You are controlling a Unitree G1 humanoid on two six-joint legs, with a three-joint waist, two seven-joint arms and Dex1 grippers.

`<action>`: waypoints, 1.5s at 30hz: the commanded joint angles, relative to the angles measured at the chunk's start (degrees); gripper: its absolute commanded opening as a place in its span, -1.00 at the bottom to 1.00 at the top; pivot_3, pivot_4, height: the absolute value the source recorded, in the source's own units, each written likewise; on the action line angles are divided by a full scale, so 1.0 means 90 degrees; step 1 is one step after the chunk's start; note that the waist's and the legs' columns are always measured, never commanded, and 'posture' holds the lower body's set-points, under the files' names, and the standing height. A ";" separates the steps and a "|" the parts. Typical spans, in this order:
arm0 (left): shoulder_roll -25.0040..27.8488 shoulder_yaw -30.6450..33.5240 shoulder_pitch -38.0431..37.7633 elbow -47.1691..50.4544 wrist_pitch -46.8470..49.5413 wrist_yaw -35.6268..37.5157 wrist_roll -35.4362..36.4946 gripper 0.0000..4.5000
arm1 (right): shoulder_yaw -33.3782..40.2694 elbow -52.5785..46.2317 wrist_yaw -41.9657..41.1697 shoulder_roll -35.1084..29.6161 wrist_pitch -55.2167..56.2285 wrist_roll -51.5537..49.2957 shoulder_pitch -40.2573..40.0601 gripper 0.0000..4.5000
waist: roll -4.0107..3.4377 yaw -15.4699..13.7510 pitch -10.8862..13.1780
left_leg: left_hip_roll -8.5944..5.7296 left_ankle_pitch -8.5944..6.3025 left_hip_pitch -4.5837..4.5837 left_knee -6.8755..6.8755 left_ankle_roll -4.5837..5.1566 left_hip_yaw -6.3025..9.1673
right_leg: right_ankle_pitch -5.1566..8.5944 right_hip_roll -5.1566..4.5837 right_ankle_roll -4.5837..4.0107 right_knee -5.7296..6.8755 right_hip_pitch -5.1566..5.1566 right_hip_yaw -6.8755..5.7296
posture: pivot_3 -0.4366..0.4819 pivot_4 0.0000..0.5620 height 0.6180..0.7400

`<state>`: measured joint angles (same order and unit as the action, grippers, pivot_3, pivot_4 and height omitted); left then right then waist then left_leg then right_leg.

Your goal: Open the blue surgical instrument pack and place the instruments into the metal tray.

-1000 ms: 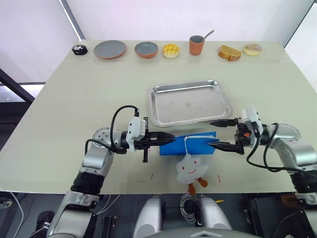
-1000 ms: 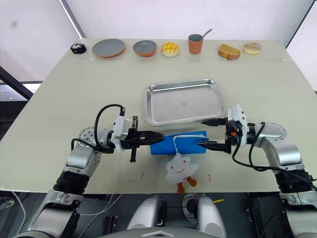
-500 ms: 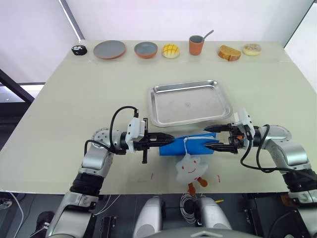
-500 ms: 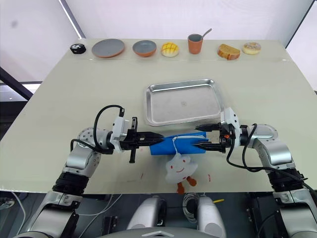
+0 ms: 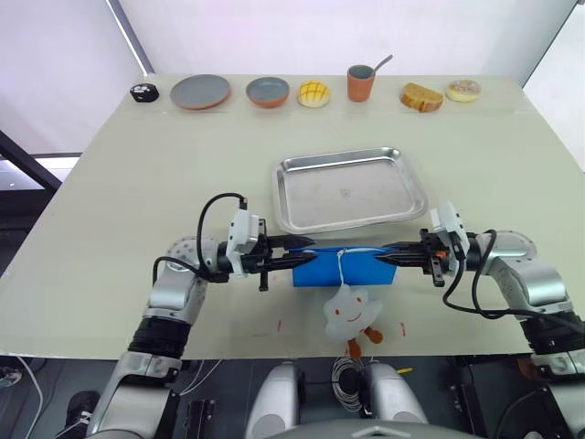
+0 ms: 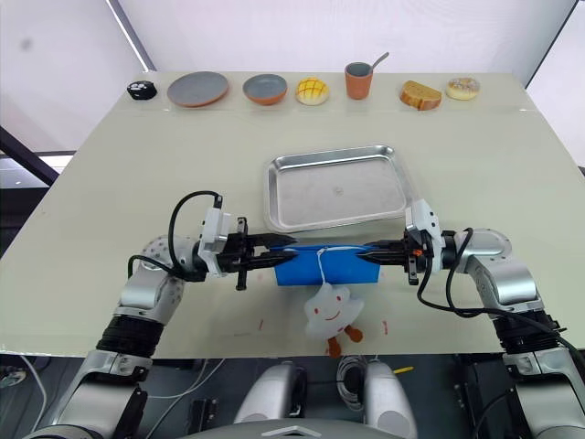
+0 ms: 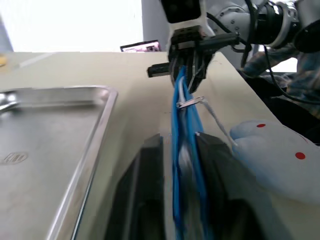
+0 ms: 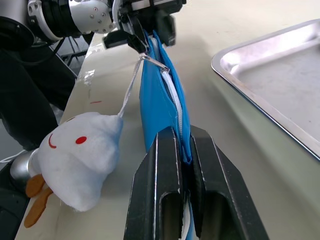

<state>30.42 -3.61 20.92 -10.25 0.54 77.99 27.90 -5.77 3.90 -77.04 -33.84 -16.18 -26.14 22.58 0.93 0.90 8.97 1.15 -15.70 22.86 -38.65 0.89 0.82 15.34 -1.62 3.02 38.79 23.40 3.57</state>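
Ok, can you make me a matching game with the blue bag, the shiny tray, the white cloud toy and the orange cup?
Things:
1. blue surgical instrument pack
2. metal tray
3. white cloud toy
4. orange cup

Places or states:
A. hangs over the table's near edge on a string
B. at the table's far edge, with a spoon in it
C. empty
D. pinched at one end by the right gripper

Pairs: 1-D, 2-C, 3-A, 4-B

One blue pack [image 5: 345,266] and one plush charm [image 5: 353,309] are held up near the table's front edge, and one metal tray is sitting in the middle. Along the far edge are lying one black object [image 5: 144,92], one plate [image 5: 201,91], one bowl [image 5: 269,91], one cup [image 5: 361,84] and three pastries [image 5: 313,94].
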 commanded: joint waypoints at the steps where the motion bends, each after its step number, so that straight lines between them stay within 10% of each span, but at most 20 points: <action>1: 0.0503 0.0659 -0.0186 0.0721 0.0928 -0.0086 0.0726 0.29 | 0.0079 0.0045 0.0000 -0.0021 0.0137 0.0053 0.0133 -1.00 | 0.0000 0.0003 0.0001 | 0.0004 0.0000 0.0000 0.0000 0.0000 0.0000 | 0.0000 -0.0001 0.0000 0.0000 0.0000 0.0000 | -0.05 -0.47 1.00; 5: 0.1251 0.1416 -0.0654 0.1330 0.1831 -0.0088 0.1374 0.96 | 0.0130 0.0107 0.0030 -0.0017 0.0178 0.0074 0.0186 -1.00 | 0.0001 0.0021 0.0006 | 0.0009 0.0000 0.0000 0.0001 0.0000 0.0000 | 0.0000 -0.0002 0.0000 0.0000 0.0001 0.0000 | -0.05 -0.47 1.00; 12: 0.2174 0.1994 -0.1628 0.2473 0.2898 0.0034 0.1944 0.96 | 0.0187 0.0251 0.0079 -0.0051 0.0277 0.0148 0.0224 -1.00 | 0.0000 0.0003 0.0023 | 0.0007 0.0000 0.0001 0.0003 0.0000 -0.0005 | 0.0001 -0.0009 0.0000 -0.0002 0.0003 -0.0001 | -0.05 -0.47 1.00; 22: 0.2152 0.0660 -0.1406 0.3964 0.3397 -0.0829 0.1228 0.96 | 0.0136 0.0451 0.0137 -0.0048 0.0333 0.0222 0.0357 -1.00 | -0.0003 -0.0020 0.0026 | 0.0003 0.0000 0.0001 0.0004 -0.0001 -0.0008 | 0.0000 -0.0012 0.0000 -0.0003 0.0002 0.0001 | -0.05 -0.47 1.00; 44: 0.0730 -0.2181 0.0284 0.2784 0.3899 -0.1468 -0.0608 0.96 | 0.0080 0.0140 0.0183 -0.0096 0.0006 0.0208 0.0302 -1.00 | -0.0002 -0.0011 0.0027 | -0.0021 0.0001 0.0001 0.0001 -0.0001 -0.0010 | 0.0000 -0.0004 0.0000 0.0002 0.0003 0.0009 | -0.05 -0.47 1.00; 45: 0.0708 -0.2225 0.0318 0.2785 0.3926 -0.1467 -0.0636 0.74 | 0.0085 0.0119 0.0188 -0.0099 -0.0012 0.0201 0.0299 -1.00 | -0.0002 -0.0011 0.0027 | -0.0021 0.0001 0.0000 0.0001 -0.0001 -0.0010 | 0.0000 -0.0004 0.0000 0.0002 0.0002 0.0009 | -0.05 -0.47 1.00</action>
<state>36.87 -23.24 23.18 14.80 35.80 64.71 22.90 -5.76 7.09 -75.41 -33.88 -16.01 -24.04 25.60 0.91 0.80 9.21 0.96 -15.69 22.86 -38.64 0.88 0.72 15.34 -1.65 3.02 38.81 23.43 3.66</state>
